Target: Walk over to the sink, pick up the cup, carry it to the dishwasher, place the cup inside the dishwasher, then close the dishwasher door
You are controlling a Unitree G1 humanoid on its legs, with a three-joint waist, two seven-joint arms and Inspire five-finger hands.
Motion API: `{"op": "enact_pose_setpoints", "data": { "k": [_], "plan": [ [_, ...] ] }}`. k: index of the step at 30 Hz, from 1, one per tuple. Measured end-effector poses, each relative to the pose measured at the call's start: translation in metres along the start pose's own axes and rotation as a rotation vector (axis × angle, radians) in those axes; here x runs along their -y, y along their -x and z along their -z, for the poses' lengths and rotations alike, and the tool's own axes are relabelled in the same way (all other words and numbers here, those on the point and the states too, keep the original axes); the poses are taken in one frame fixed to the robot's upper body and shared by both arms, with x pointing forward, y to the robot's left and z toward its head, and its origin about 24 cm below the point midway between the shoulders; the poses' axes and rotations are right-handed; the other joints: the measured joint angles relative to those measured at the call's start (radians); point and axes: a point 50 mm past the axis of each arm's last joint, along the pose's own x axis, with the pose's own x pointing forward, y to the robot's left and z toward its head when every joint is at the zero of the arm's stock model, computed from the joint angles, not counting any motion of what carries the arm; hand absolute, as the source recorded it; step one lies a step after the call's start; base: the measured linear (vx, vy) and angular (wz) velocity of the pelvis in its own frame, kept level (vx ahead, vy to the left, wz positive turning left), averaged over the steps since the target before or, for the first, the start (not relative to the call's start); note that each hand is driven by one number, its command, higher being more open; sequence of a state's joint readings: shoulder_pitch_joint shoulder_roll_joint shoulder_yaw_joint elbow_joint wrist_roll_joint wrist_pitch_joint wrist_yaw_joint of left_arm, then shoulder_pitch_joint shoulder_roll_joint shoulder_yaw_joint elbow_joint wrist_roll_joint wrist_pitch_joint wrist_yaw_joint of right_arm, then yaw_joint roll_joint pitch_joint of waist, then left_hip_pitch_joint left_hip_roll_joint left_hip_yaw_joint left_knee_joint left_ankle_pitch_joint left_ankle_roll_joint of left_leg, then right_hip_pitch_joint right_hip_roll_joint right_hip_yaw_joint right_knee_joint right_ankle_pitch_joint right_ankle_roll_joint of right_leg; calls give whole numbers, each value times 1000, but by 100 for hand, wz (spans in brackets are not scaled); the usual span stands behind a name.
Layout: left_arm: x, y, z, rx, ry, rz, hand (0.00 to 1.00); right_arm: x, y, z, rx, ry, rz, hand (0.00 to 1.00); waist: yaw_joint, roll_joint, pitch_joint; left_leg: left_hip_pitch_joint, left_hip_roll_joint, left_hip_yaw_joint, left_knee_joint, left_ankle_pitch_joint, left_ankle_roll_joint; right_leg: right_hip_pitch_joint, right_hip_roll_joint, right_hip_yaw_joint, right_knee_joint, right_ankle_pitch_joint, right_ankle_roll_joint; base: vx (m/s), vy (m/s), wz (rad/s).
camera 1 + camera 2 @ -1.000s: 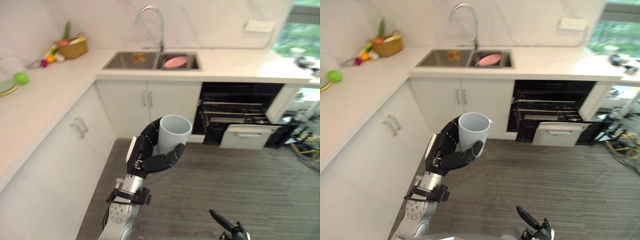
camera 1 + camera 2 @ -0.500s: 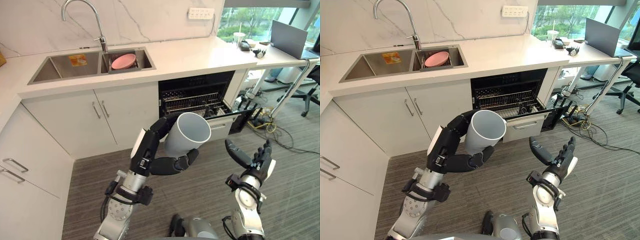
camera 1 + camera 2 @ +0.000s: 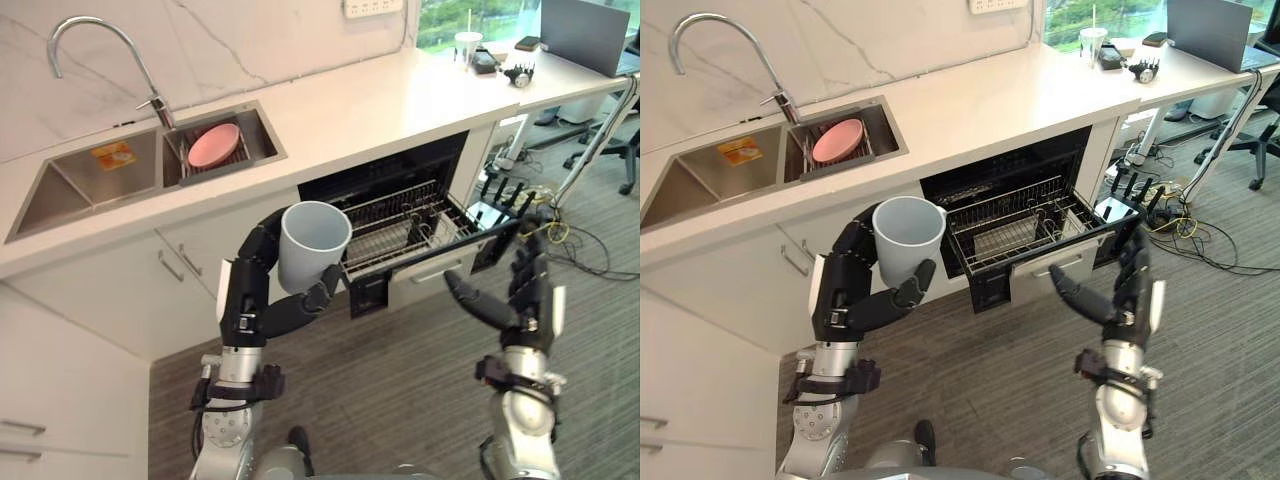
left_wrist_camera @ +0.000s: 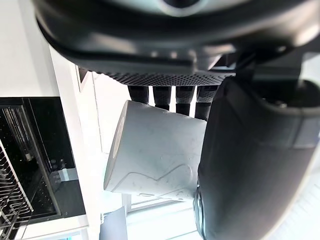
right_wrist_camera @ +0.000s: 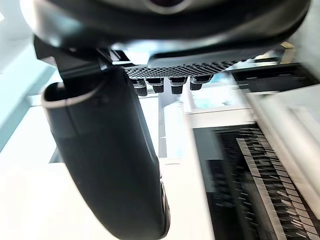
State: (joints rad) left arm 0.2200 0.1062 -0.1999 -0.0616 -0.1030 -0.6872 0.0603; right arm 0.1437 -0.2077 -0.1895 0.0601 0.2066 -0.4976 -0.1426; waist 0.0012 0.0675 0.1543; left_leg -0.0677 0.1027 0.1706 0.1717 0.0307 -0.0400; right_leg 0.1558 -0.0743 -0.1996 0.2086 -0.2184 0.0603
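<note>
The carry is the step in hand. The pale grey cup [image 3: 312, 245] is up off the sink [image 3: 90, 185] and sits in the robot's left hand [image 3: 252, 300], fingers and thumb clamped round its lower wall, mouth tipped slightly toward the robot. In the left wrist view, the fingers wrap the far side of the cup and the thumb closes on the near side. The cup hangs in the air in front of the white cabinets, just to the sink side of the dishwasher [image 3: 385, 190].

The dishwasher stands open under the bench [image 3: 380, 95]. Its wire rack [image 3: 405, 232] is drawn out and its door [image 3: 432, 283] hangs down below the rack. The right hand [image 3: 528, 300] is raised in front of the door's far end, fingers straight and spread, holding nothing.

By my reckoning the next move is a short one: bring the cup across over the rack, lower it into a free stretch of wire, and let go only once it rests there. The door comes last, and the empty right hand looks well placed for it.

As for writing — nothing legible. The cup has a wavy line on its side. An orange patch [image 3: 113, 156] in the sink's larger basin may be a label, too small to read. A pink dish [image 3: 213, 146] lies in the smaller basin.
</note>
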Motion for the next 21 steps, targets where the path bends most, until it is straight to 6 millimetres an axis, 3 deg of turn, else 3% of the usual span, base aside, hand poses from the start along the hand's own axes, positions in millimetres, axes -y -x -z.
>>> {"op": "enact_pose_setpoints", "data": {
  "k": [3,6,7,8,10,12,15,17,18,21],
  "plan": [
    [-2,-3,0,-6,15,27,0,-8,-4,-14,46,-35,-37,100,-2,-47,-28,19,-52,12,49,-84,32,36,-60,-12,10,-10,38,335,225,-1],
    [1,-3,0,-6,30,84,0,-12,5,-10,-2,-63,-12,100,5,-56,-33,102,-76,12,15,-124,42,-21,-114,-45,250,-6,44,217,173,6],
    [0,-4,-2,1,23,108,0,-16,10,-5,-35,-77,-7,100,4,-66,-32,153,-94,16,-4,-143,56,-105,-179,-76,481,44,7,233,199,-2],
    [0,-4,-3,3,20,114,0,-17,12,-4,-48,-79,-9,100,3,-66,-33,174,-98,18,-13,-153,63,-132,-200,-81,556,89,-13,218,155,-7],
    [0,-4,-8,19,-4,122,0,-25,14,0,-69,-92,-37,100,-13,-60,-45,211,-84,33,-21,-182,75,-207,-211,-79,642,34,-13,156,83,-14],
    [1,-8,-13,50,-7,114,0,-33,14,-1,-69,-105,-67,100,-23,-60,-54,217,-64,36,-27,-189,71,-260,-178,-106,546,-3,2,208,32,-9],
    [1,-11,-12,48,-9,107,0,-42,16,-2,-63,-95,-104,100,-29,-61,-52,244,-41,37,-38,-193,63,-271,-114,-151,234,16,-6,239,-62,-10],
    [-1,-11,-11,47,-27,96,0,-46,14,-9,-34,-99,-135,100,-32,-66,-43,289,-46,40,-26,-250,19,-259,-80,-151,63,215,-43,244,-138,-17],
    [0,-11,-10,37,-21,84,0,-45,13,-9,-29,-90,-146,100,-28,-41,-43,294,-25,42,-16,-263,8,-252,-60,-151,64,219,-50,211,-112,-28],
    [7,-15,-11,57,-34,105,0,-42,9,-14,-8,-75,-172,100,-25,-32,-41,308,16,44,-5,-270,1,-209,-6,-135,-6,229,-61,112,-112,-28]
  ]
}}
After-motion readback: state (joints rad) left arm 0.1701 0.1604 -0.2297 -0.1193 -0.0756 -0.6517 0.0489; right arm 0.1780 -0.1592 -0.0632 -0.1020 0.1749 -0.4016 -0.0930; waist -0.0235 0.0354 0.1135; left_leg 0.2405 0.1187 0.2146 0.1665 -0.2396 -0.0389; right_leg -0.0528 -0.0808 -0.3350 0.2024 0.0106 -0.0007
